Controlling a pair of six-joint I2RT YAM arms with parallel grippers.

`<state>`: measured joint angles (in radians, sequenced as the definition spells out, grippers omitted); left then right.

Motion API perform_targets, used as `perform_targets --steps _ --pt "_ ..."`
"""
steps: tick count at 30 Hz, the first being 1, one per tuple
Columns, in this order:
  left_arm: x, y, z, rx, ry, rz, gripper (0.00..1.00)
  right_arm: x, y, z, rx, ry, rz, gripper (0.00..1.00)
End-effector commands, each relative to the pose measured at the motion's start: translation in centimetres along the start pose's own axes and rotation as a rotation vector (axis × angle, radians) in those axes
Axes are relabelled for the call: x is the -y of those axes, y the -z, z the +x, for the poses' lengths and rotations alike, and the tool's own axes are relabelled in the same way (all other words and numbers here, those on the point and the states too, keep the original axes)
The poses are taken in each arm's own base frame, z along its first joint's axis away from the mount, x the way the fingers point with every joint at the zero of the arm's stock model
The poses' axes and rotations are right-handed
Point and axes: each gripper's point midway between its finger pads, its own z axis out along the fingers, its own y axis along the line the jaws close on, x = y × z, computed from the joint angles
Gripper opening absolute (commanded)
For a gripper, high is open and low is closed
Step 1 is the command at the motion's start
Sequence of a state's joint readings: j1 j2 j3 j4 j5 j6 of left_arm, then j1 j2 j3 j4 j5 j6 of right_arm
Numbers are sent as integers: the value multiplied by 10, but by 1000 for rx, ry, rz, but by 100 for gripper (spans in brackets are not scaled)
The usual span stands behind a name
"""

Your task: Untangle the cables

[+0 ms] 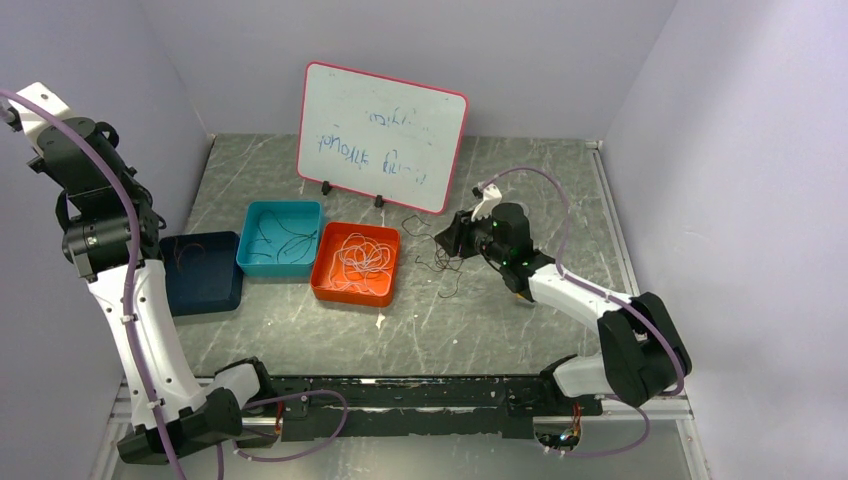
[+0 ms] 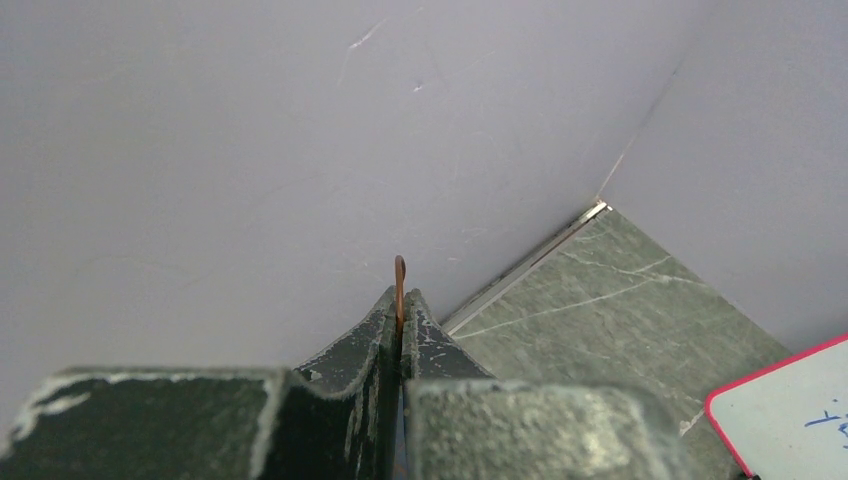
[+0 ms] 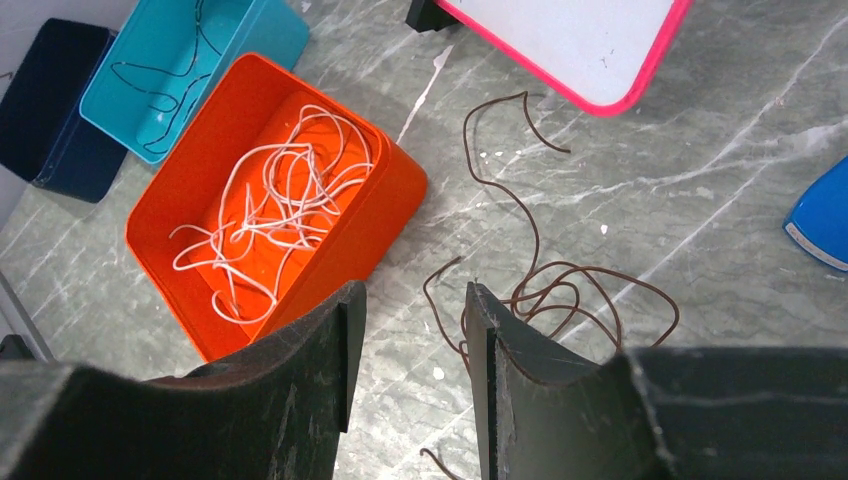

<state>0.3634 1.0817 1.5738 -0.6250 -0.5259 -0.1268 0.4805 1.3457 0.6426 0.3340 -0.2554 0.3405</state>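
The left gripper (image 2: 400, 335) is up by the wall at far left, jaws pressed together on a red cable (image 2: 399, 280) whose bent end pokes out above the fingertips. Only the left wrist view shows that pinch. From above, the strand is too thin to see.

Next comes the navy tray (image 1: 200, 308) with a faint reddish loop (image 1: 188, 252) inside. Then come the teal tray (image 1: 284, 206) holding dark cables (image 1: 280, 245) and the orange tray (image 1: 352, 297) with a heap of white cables (image 1: 365, 258).

Right of it, in front of the whiteboard (image 1: 382, 135), the brown cables (image 3: 560, 290) lie loose on the table (image 1: 300, 340) in overlapping curls. The right gripper (image 3: 412, 305) hangs just over them, jaws about half open and empty. One strand runs on the table below the gap. The right wrist view shows these loops plainly, where the top view gives only faint scribbles.

The cables look featherlight, limp and springy, likely to slip from the pads or drag neighbours along. A free end, such as the one curling toward the whiteboard, seems the best place to pinch.
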Motion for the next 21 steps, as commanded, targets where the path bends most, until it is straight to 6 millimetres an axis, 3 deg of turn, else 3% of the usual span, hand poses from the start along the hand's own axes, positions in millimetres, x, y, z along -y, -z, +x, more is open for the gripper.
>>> perform_targets --steps 1,9,21 --pt "-3 -1 7 -14 -30 -2 7 -8 -4 -14 27 4 -23 45" --pt "18 -14 37 -99 -100 92 7 -7 -5 -13 24 6 -18 45" --pt "24 -20 51 -142 -152 122 7 -8 -6 -13 19 3 -23 46"
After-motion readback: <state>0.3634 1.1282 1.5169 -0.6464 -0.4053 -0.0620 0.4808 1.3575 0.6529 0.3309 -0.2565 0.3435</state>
